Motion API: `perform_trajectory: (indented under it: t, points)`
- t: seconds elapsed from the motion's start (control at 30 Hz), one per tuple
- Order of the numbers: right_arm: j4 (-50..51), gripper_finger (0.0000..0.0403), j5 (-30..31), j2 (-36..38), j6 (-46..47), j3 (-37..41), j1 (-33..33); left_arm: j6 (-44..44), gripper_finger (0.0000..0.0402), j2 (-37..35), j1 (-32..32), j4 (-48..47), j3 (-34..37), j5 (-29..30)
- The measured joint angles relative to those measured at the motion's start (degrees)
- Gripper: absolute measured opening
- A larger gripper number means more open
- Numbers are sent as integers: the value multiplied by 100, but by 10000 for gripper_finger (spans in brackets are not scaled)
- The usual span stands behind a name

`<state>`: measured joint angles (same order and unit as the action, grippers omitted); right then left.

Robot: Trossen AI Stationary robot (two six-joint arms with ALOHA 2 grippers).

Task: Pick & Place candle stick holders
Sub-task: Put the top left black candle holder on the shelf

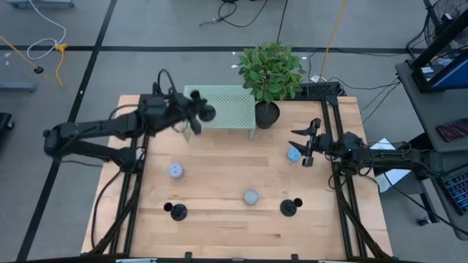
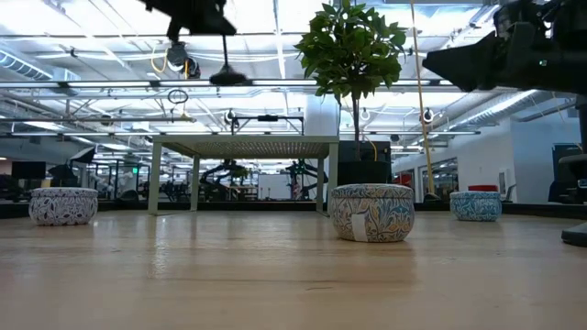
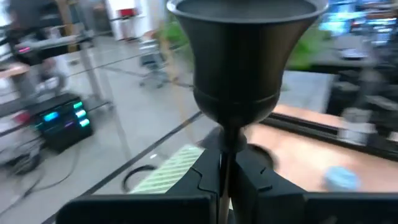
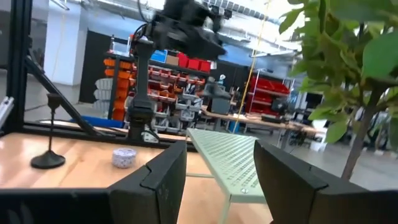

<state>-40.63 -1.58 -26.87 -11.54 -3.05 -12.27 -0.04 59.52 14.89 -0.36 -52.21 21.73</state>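
Three matte-black candle stick holders show. Two stand on their disc bases near the table's front edge, one at the left (image 1: 178, 212) and one at the right (image 1: 291, 207). My left gripper (image 1: 196, 117) is shut on the third holder (image 1: 208, 112) above the left part of the green mesh stand (image 1: 223, 104). The low view shows that holder's disc base (image 2: 229, 80) well above the stand's top (image 2: 243, 142). My right gripper (image 1: 307, 146) is open and empty at the table's right side, beside a blue tin (image 1: 294, 154). My left gripper pinches the holder's thin stem (image 3: 222, 163) between its two fingers, just under the cup (image 3: 239, 56). The holder is upright, with its disc base lowest, and is lifted clear of the green stand.
A potted plant (image 1: 269, 80) stands at the stand's right end. Patterned tins sit at the left (image 1: 175, 170) and front middle (image 1: 251, 197) of the table. The right wrist view shows the stand (image 4: 230, 155), a standing holder (image 4: 48, 158) and a tin (image 4: 124, 157).
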Motion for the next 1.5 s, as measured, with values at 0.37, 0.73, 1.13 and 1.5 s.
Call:
perform_trajectory:
  t: [0.37, 0.73, 1.13, 1.5]
  points:
    - [-133, 183, 0, 0, -311, 0, 0, -327, 11, 683, 2131, -254, 2, -1246]
    - [-113, 183, 0, 0, -311, -1, 0, -158, 11, 1472, 2975, 43, 2, -1276]
    - [-106, 183, 0, 0, -311, 0, -2, -269, 32, 1629, 3135, 184, 4, -1298]
    - [-106, 183, 0, 0, -352, -1, -2, -154, 45, 1627, 3134, -59, 4, -1315]
